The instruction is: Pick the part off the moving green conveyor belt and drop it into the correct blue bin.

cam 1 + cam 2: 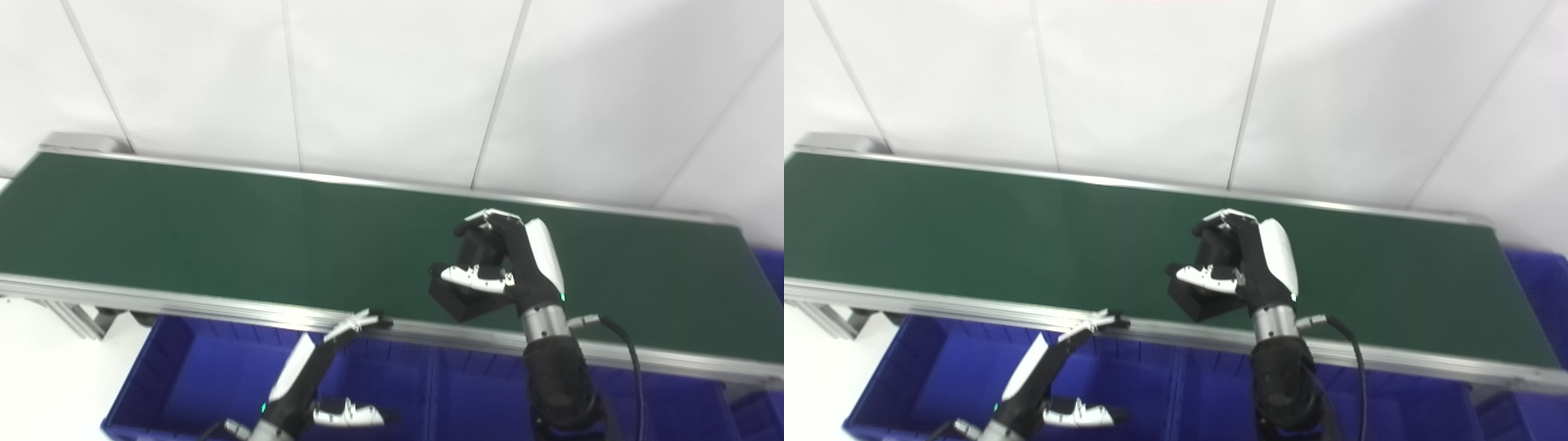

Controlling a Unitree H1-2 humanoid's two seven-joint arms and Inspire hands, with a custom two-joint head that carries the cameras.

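Note:
A black block-shaped part is held in my right hand, fingers and thumb closed around it, just above the near half of the green conveyor belt. The part's lower corner sticks out below the thumb; it also shows in the right eye view. My left hand is open and empty, below the belt's near rail and above the blue bin, its fingertips reaching up to the rail.
An aluminium rail edges the belt's near side. Blue bins sit below it, with a divider wall between two of them, and another blue bin beyond the belt's right end. A white panelled wall stands behind.

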